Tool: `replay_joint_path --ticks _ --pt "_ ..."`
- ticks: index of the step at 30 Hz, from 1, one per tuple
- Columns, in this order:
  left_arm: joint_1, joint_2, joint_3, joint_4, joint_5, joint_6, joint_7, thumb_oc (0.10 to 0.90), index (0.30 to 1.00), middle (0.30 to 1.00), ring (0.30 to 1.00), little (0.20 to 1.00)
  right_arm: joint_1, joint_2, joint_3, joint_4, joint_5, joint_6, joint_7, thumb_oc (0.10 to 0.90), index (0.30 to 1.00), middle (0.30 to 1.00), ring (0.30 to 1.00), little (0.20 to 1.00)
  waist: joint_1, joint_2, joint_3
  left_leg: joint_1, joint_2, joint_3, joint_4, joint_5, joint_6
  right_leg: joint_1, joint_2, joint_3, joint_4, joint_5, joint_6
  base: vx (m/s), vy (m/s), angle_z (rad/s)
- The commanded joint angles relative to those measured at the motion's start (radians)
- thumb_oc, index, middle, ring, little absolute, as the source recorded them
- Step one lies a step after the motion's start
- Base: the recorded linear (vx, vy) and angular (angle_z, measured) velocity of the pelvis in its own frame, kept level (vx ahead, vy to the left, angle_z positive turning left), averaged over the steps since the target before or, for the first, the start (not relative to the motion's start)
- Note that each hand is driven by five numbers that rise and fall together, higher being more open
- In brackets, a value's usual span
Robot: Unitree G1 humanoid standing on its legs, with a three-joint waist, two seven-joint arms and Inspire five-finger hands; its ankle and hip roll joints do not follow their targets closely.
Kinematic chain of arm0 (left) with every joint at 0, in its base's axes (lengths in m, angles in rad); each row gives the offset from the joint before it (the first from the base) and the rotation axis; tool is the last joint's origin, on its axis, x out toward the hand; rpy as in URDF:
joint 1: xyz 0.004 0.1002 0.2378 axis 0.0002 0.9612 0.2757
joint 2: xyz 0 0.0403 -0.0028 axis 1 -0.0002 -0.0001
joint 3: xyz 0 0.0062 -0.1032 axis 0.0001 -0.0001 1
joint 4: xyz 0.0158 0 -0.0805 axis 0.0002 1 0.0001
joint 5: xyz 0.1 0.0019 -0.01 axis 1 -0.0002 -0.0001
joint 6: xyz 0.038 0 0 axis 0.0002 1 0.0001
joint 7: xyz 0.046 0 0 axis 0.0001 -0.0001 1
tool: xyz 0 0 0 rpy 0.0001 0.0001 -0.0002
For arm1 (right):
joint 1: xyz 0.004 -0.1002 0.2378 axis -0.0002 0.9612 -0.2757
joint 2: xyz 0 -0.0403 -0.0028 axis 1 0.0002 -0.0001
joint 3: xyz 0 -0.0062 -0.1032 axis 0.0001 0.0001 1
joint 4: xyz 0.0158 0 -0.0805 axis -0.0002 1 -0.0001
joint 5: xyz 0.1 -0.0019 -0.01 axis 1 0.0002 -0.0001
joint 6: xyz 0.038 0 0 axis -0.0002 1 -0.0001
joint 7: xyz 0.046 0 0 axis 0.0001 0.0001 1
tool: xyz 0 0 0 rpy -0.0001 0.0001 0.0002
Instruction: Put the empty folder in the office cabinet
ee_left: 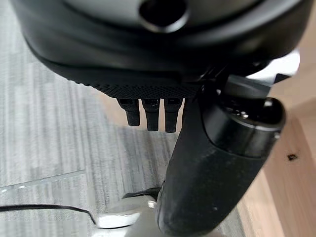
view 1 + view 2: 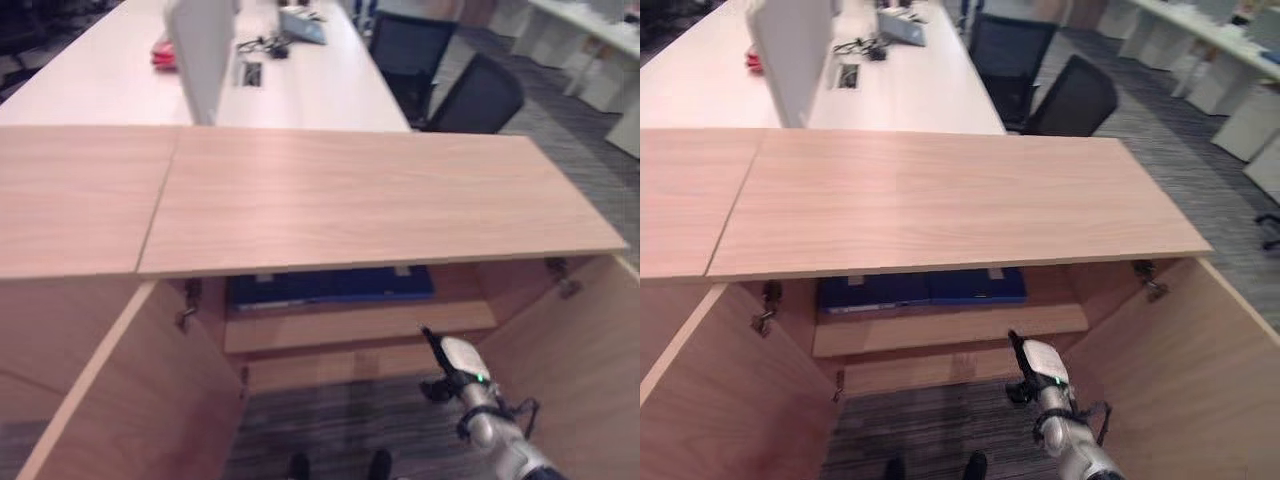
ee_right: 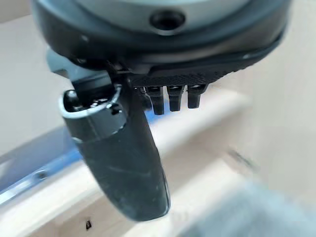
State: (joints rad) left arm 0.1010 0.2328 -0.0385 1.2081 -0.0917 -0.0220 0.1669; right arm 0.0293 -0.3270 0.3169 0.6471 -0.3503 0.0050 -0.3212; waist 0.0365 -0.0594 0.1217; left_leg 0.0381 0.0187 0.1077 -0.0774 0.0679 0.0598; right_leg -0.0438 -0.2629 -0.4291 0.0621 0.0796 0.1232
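A dark blue folder (image 2: pixel 330 286) lies flat on the upper shelf (image 2: pixel 350 325) inside the open wooden cabinet (image 2: pixel 350 200), partly hidden under the cabinet top. My right hand (image 2: pixel 455 365) hangs just in front of the shelf's right end, below the folder, its fingers straight and holding nothing. In the right wrist view the folder (image 3: pixel 29 160) shows as a blue strip past my right hand (image 3: pixel 123 148). My left hand (image 1: pixel 212 163) hangs over the grey carpet beside a wooden panel, fingers relaxed and empty.
Both cabinet doors stand open: the left door (image 2: pixel 130 400) and the right door (image 2: pixel 590 360) flank the opening. Behind the cabinet is a long white desk (image 2: pixel 100 80) with a divider (image 2: pixel 200 55) and small items. Two dark office chairs (image 2: pixel 480 95) stand at the back right.
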Motion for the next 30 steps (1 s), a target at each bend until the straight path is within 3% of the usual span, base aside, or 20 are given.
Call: replay_joint_path --ticks 1,3,4,9,17,18,22,30 --pt "-0.014 0.02 0.012 0.044 0.048 0.005 0.026 0.8 0.9 0.9 0.9 0.9 -0.057 0.008 -0.028 0.008 0.221 -0.03 -0.015 0.8 0.9 0.9 0.9 0.9 0.014 -0.022 -0.024 -0.03 -0.038 -0.046 -0.01 -0.085 -0.03 0.005 -0.095 0.008 0.024 0.106 0.089 0.02 -0.046 -0.49" --pt "-0.019 0.021 0.011 0.045 0.053 0.008 0.029 0.8 0.9 0.9 0.9 0.9 -0.055 0.026 -0.045 0.034 0.264 -0.031 -0.012 0.8 0.9 0.9 0.9 0.9 0.015 -0.024 -0.027 -0.027 -0.036 -0.028 -0.01 -0.089 -0.033 0.013 -0.112 -0.006 0.018 0.123 0.097 0.03 -0.079 -0.43" --pt "-0.034 0.026 0.015 0.047 0.057 0.019 0.033 0.8 0.9 0.9 0.9 0.9 -0.051 0.064 -0.08 0.11 0.379 -0.03 0.007 0.8 0.9 0.9 0.9 0.9 0.014 -0.025 -0.04 -0.021 -0.02 0.029 -0.01 -0.095 -0.042 0.028 -0.158 -0.049 0.006 0.169 0.113 0.02 -0.099 -0.46" --pt "-0.044 0.037 0.006 0.051 0.065 0.026 0.027 0.8 0.9 0.9 0.9 0.9 -0.033 0.073 -0.137 0.169 0.465 -0.017 0.021 0.8 0.9 0.9 0.9 0.9 -0.001 -0.032 -0.051 -0.011 -0.001 0.088 -0.01 -0.104 -0.055 0.033 -0.173 -0.05 -0.028 0.192 0.122 0.04 -0.116 -0.59" --pt "-0.033 0.042 0.035 0.066 0.03 0.023 0.029 0.8 0.9 0.9 0.9 0.9 0.044 0.064 -0.245 0.214 0.542 -0.02 0.015 0.8 0.9 0.9 0.9 0.9 -0.048 -0.043 -0.066 0.047 0.05 0.172 -0.008 -0.105 -0.089 0.029 -0.082 0.028 -0.09 0.112 0.105 0.09 -0.147 -0.53" --pt "-0.033 0.037 0.044 0.068 0.01 0.021 0.029 0.8 0.9 0.9 0.9 0.9 0.06 0.058 -0.272 0.219 0.555 -0.02 0.013 0.8 0.9 0.9 0.9 0.9 -0.062 -0.036 -0.071 0.058 0.072 0.179 -0.003 -0.107 -0.099 0.026 -0.057 0.047 -0.084 0.072 0.09 0.09 -0.154 -0.24" --pt "-0.039 0.024 0.032 0.054 0.006 0.024 0.024 0.8 0.9 0.9 0.9 0.9 0.08 0.035 -0.321 0.21 0.578 -0.026 0.0 0.8 0.9 0.9 0.9 0.9 -0.094 -0.02 -0.072 0.07 0.114 0.196 0.008 -0.098 -0.12 0.022 -0.007 0.084 -0.07 0.016 0.065 0.07 -0.175 -0.19" --pt "-0.047 0.024 0.033 0.047 0.025 0.034 0.008 0.8 0.9 0.9 0.9 0.9 0.083 -0.1 -0.44 0.069 0.544 -0.033 -0.047 0.8 0.9 0.9 0.9 0.9 -0.136 0.009 -0.075 0.077 0.178 0.226 0.026 -0.072 -0.152 0.015 0.071 0.125 -0.066 -0.041 0.033 0.05 -0.125 -0.19"
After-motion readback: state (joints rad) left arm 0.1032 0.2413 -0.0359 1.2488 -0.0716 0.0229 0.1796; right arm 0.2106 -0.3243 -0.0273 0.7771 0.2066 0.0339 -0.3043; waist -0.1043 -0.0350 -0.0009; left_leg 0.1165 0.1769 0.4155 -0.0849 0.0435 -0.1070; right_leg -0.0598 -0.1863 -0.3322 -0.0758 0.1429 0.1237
